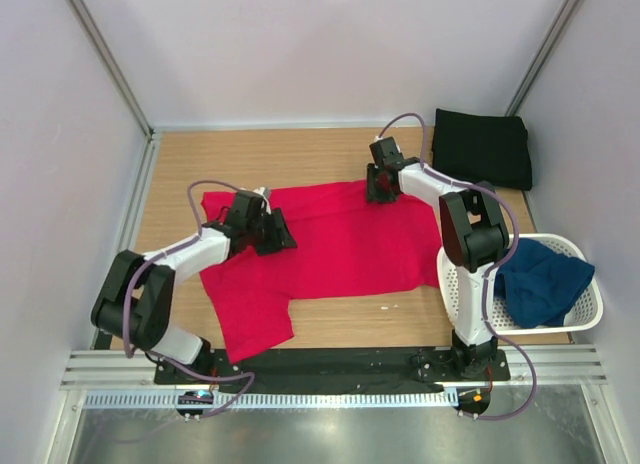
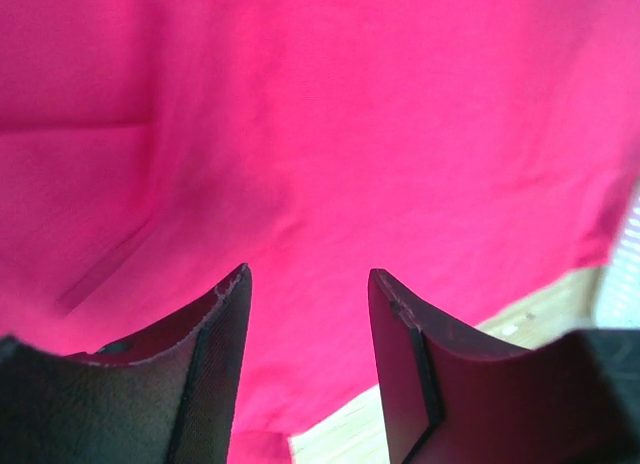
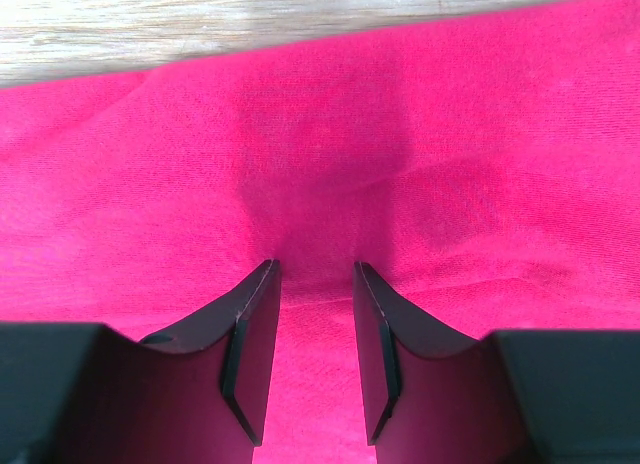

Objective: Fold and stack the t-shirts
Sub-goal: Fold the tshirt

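The bright red t-shirt (image 1: 340,244) lies spread flat across the middle of the table. My left gripper (image 1: 280,234) is low over its left part, jaws open and empty, with red cloth (image 2: 330,134) beneath them (image 2: 310,274). My right gripper (image 1: 377,191) is at the shirt's far edge, jaws open, tips pressing down on the red cloth (image 3: 330,134) around a small strip of it (image 3: 314,266). The black t-shirt (image 1: 483,147) lies folded at the back right. The navy t-shirt (image 1: 540,282) is bunched in the basket.
The white perforated basket (image 1: 590,319) stands at the right near the right arm's base. Bare wooden table (image 1: 200,159) surrounds the red shirt. Pale walls close in the left, back and right sides.
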`<state>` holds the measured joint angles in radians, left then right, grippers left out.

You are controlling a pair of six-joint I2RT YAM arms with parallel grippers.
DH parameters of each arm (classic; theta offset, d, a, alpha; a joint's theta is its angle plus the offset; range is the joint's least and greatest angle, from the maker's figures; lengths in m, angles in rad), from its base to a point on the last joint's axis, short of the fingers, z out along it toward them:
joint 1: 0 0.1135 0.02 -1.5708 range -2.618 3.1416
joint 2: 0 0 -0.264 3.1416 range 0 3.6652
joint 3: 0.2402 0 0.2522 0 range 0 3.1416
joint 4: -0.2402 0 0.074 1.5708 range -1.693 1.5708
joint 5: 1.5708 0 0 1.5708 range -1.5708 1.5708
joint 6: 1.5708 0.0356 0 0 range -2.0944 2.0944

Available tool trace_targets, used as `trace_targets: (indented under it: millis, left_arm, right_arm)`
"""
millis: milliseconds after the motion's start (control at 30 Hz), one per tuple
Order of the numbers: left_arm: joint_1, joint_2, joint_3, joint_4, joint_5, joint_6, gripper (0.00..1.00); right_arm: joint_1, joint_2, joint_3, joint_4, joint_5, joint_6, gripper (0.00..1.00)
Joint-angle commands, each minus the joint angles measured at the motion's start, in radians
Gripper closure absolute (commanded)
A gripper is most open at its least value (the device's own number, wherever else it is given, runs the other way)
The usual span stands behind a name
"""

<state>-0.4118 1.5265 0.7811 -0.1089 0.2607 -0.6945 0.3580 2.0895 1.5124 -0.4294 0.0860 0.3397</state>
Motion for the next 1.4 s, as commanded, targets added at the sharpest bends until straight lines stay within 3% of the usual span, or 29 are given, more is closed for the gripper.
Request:
trace_targets:
  millis: [0,100,200,333,500,600,633,700,1367]
  left_arm:
    - [0.005,-0.135,0.073,-0.134,-0.156,0.044,0.47]
    - [0.065,-0.17,0.157,-0.242,-0.283,0.108,0.44]
    - [0.143,-0.17,0.185,-0.247,-0.284,0.135,0.41]
    - [0.252,-0.054,0.237,-0.25,-0.267,0.128,0.38]
    - [0.271,0.086,0.296,-0.232,-0.21,0.128,0.38]
    - [0.271,0.135,0.305,-0.201,-0.184,0.121,0.38]
    - [0.271,0.141,0.302,-0.196,-0.173,0.119,0.38]
    - [0.271,0.159,0.296,-0.183,-0.166,0.121,0.38]
    - [0.257,0.104,0.126,-0.164,-0.032,0.112,0.4]
  right_arm:
    - [0.004,-0.068,-0.003,-0.002,0.012,0.004,0.59]
    - [0.004,-0.078,-0.011,0.0,0.006,0.004,0.59]
    - [0.007,-0.088,-0.015,-0.002,-0.023,-0.001,0.57]
    - [0.024,-0.095,-0.029,-0.006,-0.009,-0.016,0.4]
    - [0.025,-0.105,-0.037,-0.009,0.003,-0.041,0.31]
    - [0.025,-0.097,-0.015,-0.018,0.015,-0.056,0.17]
    - [0.027,-0.094,-0.009,-0.029,0.018,-0.056,0.08]
    - [0.024,-0.092,0.002,-0.032,0.02,-0.062,0.0]
    - [0.025,-0.029,0.048,-0.008,0.061,-0.028,0.0]
